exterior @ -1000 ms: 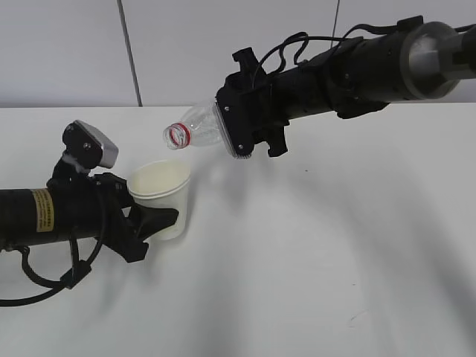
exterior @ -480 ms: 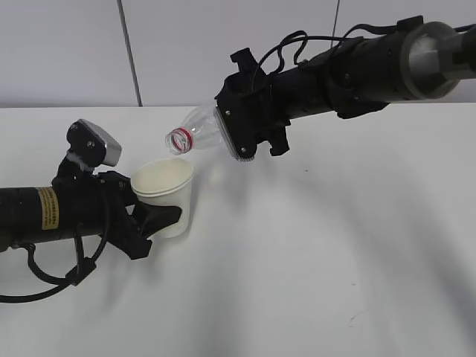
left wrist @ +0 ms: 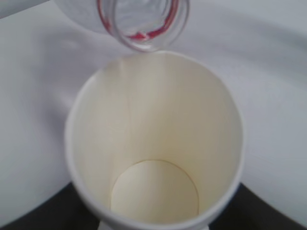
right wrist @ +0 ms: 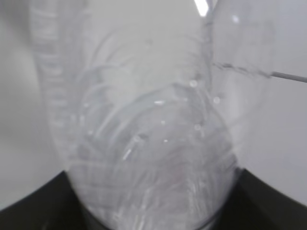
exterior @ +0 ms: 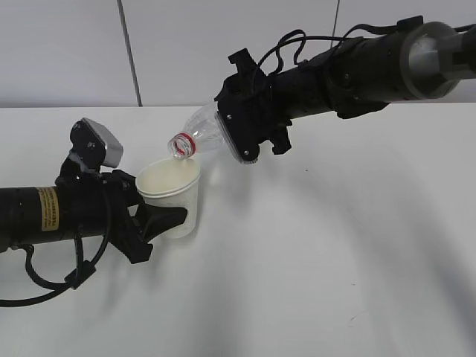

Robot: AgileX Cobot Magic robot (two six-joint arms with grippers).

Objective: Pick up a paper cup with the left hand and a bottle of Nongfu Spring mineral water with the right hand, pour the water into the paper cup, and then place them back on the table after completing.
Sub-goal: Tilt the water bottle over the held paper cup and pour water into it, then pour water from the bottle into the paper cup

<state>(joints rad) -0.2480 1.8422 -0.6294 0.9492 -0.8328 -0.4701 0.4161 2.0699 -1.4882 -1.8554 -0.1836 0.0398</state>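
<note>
My left gripper (exterior: pixel 160 219) is shut on a white paper cup (exterior: pixel 172 195) and holds it upright at the left of the table. The left wrist view looks into the cup (left wrist: pixel 153 143); its inside is cream-coloured and looks dry. My right gripper (exterior: pixel 242 134) is shut on a clear plastic bottle (exterior: pixel 201 130) with a red neck ring. The bottle is tilted mouth-down to the left, with its open mouth (left wrist: pixel 143 21) just above the cup's far rim. The bottle's clear body (right wrist: pixel 144 143) fills the right wrist view. No water shows.
The white table (exterior: pixel 335 260) stretches to the right and front of the cup. A grey wall with a vertical seam stands behind. Both black arms hang low over the table's left and back.
The cup has moved a little right and up towards the bottle. The bottle has tipped further down, bringing its mouth over the cup's rim.
</note>
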